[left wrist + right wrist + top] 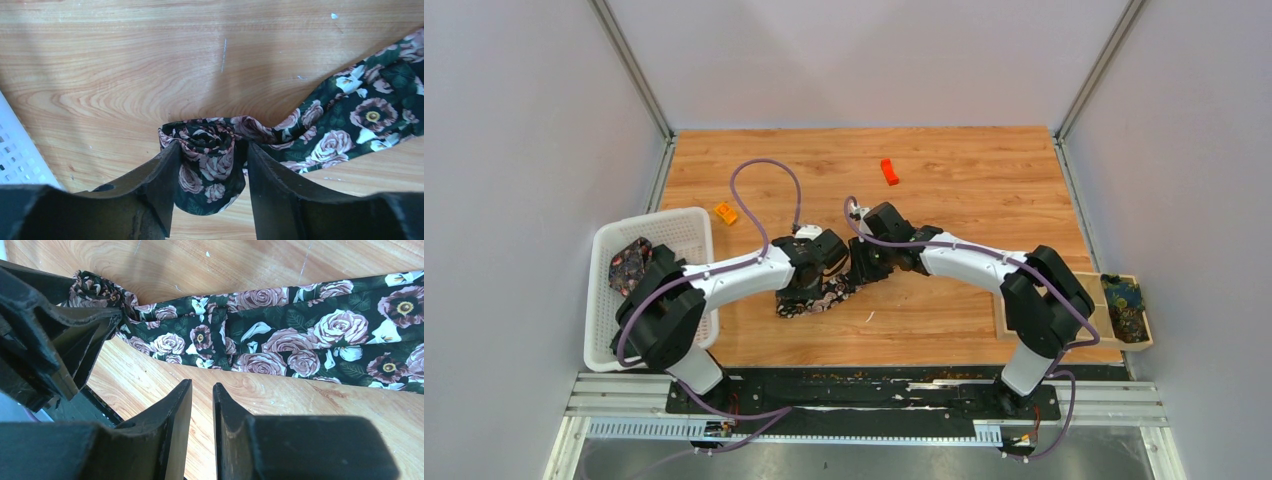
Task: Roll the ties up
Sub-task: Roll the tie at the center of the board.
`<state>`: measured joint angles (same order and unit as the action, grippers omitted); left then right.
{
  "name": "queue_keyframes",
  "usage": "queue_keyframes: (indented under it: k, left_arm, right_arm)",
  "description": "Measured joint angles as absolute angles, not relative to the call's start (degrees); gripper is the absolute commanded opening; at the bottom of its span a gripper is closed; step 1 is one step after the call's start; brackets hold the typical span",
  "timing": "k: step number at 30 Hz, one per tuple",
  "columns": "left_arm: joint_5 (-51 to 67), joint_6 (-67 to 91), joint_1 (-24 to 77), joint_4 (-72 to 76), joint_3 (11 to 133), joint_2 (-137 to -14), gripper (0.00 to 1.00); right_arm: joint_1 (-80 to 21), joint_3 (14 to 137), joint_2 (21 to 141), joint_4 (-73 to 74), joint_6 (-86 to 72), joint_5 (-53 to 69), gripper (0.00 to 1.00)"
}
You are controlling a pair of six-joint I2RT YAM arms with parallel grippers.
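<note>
A black tie with pink-white flowers (816, 298) lies on the wooden table between the two arms. My left gripper (822, 280) is open around its rolled end (207, 165), with a finger on each side of the roll. The unrolled length (360, 115) runs off to the right. My right gripper (866, 266) hovers just beside the flat part of the tie (300, 345). Its jaws (202, 387) stand almost together with nothing between them. The left gripper's fingers (75, 325) show at the left of the right wrist view.
A white basket (679, 225) at the left holds a rolled floral tie (629, 262); its corner also shows in the left wrist view (12, 160). A wooden tray (1004, 322) at the right edge holds a dark teal tie (1124, 300). Two orange blocks (889, 172) (724, 212) lie farther back.
</note>
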<state>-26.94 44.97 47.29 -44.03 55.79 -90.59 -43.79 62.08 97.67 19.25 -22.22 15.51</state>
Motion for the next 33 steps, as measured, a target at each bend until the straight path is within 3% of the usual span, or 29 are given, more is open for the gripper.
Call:
queue_keyframes:
  k: [10,19,23,26,33]
  left_arm:
    - [-25.76,45.06,47.29,-43.22,54.74,-81.97,0.80]
    - [-28.88,44.97,47.31,-43.00,50.24,-69.67,0.81]
    - [-33.21,44.99,47.35,-43.07,46.78,-60.18,0.84]
    - [-35.79,45.04,47.40,-43.66,43.55,-53.89,0.85]
    - [-38.37,45.74,47.51,-46.89,39.24,-45.58,0.85]
  right_arm:
    - [-43.79,62.08,97.60,19.22,-22.63,15.73,0.24]
    - [-45.71,63.13,97.60,19.07,-23.35,17.98,0.30]
    - [-48.36,66.85,98.32,19.11,-24.10,18.81,0.43]
    - [-50.43,71.16,100.55,19.05,-24.38,18.85,0.48]
    - [-54.94,80.18,107.74,20.91,-25.54,17.93,0.49]
